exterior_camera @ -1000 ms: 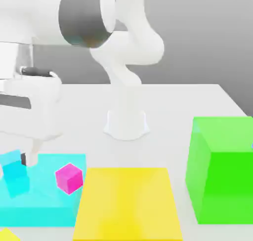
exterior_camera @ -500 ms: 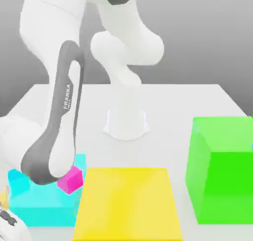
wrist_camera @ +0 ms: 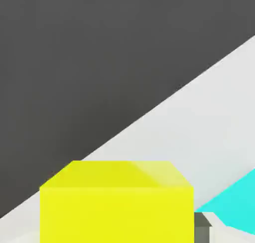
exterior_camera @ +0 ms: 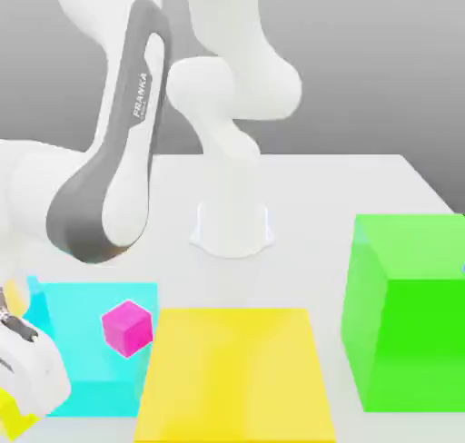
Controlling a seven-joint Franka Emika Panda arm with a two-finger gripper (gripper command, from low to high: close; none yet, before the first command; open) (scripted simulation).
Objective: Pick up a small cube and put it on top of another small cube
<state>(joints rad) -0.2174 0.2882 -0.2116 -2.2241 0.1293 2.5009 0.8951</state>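
Note:
The small cube [exterior_camera: 15,422] is bright yellow and peeks out at the lower corner on the exterior view's left, under my white hand. My gripper [exterior_camera: 12,412] is shut on it. In the hand view this small cube [wrist_camera: 117,202] sits very close, with one grey finger [wrist_camera: 201,230] against its side. The other small cube [exterior_camera: 125,327], magenta-pink, rests on a flat cyan slab [exterior_camera: 91,364], a short way toward the exterior view's right of my hand and apart from it. Most of the yellow cube is hidden by the hand.
A wide flat yellow slab [exterior_camera: 232,373] lies beside the cyan slab. A tall green block [exterior_camera: 409,310] stands at the exterior view's right. The arm's white base [exterior_camera: 232,228] is at the table's middle back, and its forearm [exterior_camera: 113,178] reaches over the cyan slab.
The arm has swung down toward the near corner on the exterior view's left. The hand left the cyan slab area, came down over the yellow cube, and its jaws went from open to shut.

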